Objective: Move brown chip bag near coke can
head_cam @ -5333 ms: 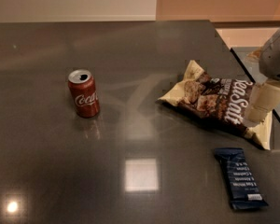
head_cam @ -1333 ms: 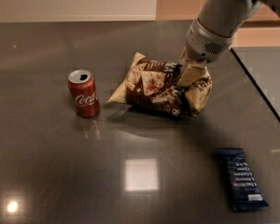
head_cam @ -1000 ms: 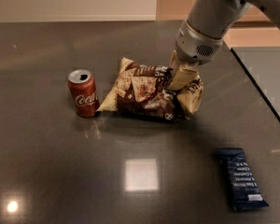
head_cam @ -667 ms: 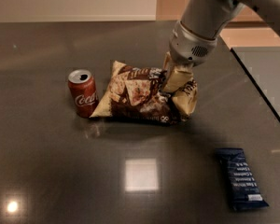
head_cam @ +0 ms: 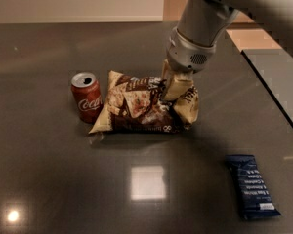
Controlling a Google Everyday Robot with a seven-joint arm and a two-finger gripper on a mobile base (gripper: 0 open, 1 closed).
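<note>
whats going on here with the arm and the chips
The robot's gripper is opening at the right end of the chip bag, which lies on the dark table. The bag's left end sits close beside the upright coke can. A dark blue bar wrapper lies apart at the front right, untouched.

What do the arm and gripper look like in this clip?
The arm is a smooth light-grey cylinder ending in a wider collar with a small perforated patch. The gripper, at the brown chip bag's right end, has cream fingers. No cables show.
</note>
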